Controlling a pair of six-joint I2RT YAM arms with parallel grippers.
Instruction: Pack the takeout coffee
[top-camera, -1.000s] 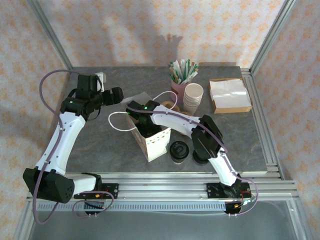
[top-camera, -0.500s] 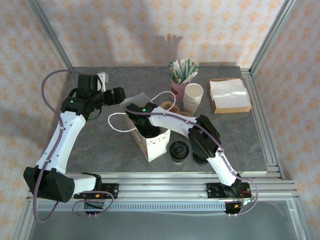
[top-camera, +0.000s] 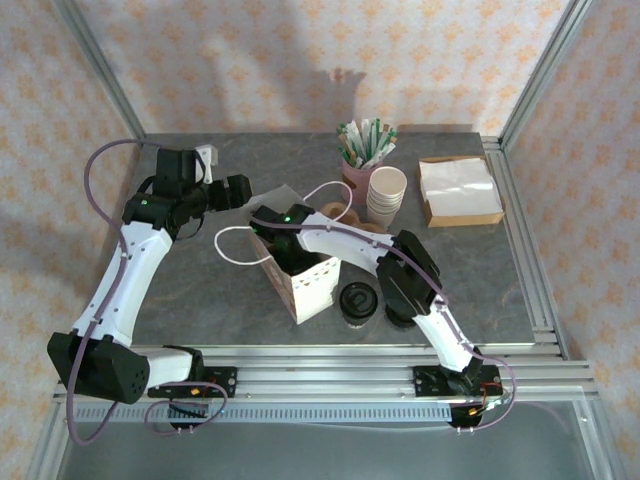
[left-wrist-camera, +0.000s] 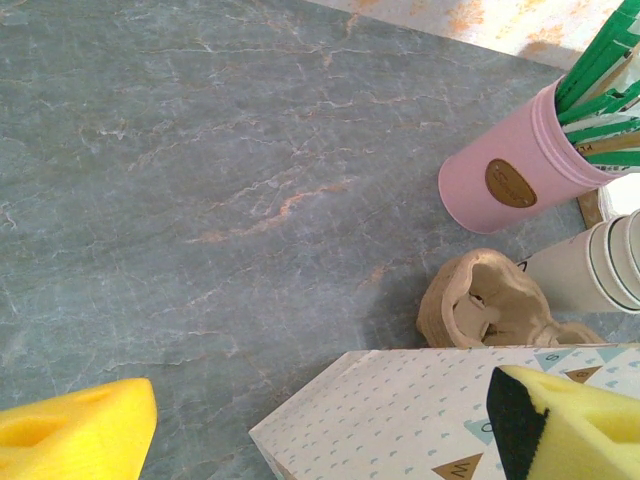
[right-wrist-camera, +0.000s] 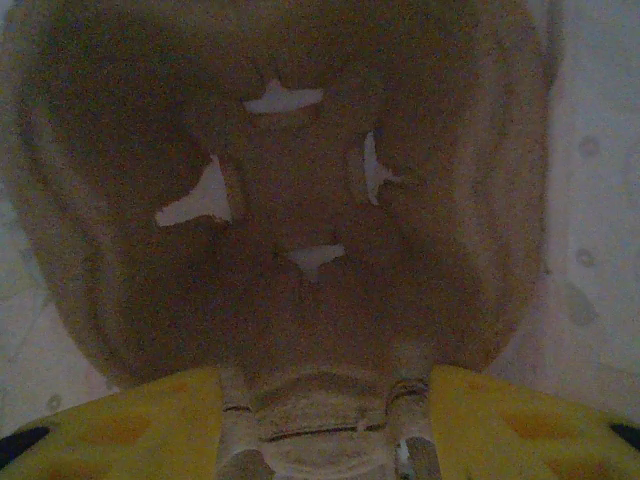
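Seating, apparently, brown moulded-pulp cup carrier (right-wrist-camera: 300, 250) in white patterned paper bag (top-camera: 315, 285); right gripper (right-wrist-camera: 325, 400) straddles its rib, grip indeterminable; left gripper (left-wrist-camera: 320, 420) gapes empty. Next: black-lidded takeout coffee (top-camera: 357, 300), lower centre.

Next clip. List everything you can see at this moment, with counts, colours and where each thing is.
table: one, grey marbled, under everything
paper bag: one, white with small print, standing open mid-table
coffee cups: two, black lids, just right of the bag
carrier in the bag: one, brown pulp
carrier on the table: one, brown pulp, behind the bag
paper cups: one stack, cream, right of the pink cup
pink cup: one, holding green-and-white sticks
napkins: one white pile in a brown tray, far right
left gripper: yellow pads, open, at the bag's far edge
right gripper: yellow pads, down inside the bag; open or shut unclear
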